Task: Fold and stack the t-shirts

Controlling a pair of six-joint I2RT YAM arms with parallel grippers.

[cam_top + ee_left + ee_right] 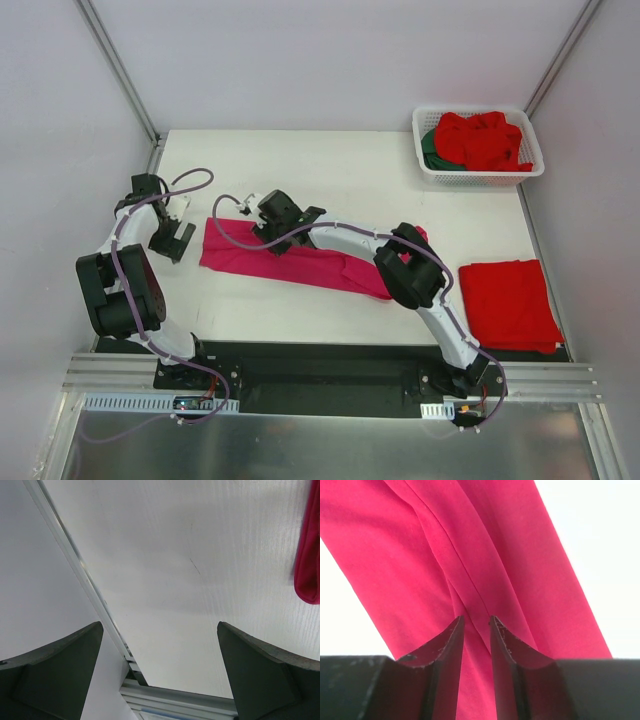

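The magenta-pink t-shirt [300, 262] lies folded into a long strip across the middle of the table. My right gripper [268, 228] is down on its left part. In the right wrist view the gripper [476, 619] has its jaws nearly together, just over the pink cloth [420, 555]. My left gripper [178, 240] is open and empty just left of the strip, and its wrist view [160, 625] shows only the strip's end [310, 555] at the right edge. A bright red t-shirt [510, 303] lies folded at the front right.
A white slotted basket [478, 178] at the back right holds crumpled red shirts [485, 140] and a dark green one [430, 150]. A metal rail [95, 600] runs along the table's left edge close to my left gripper.
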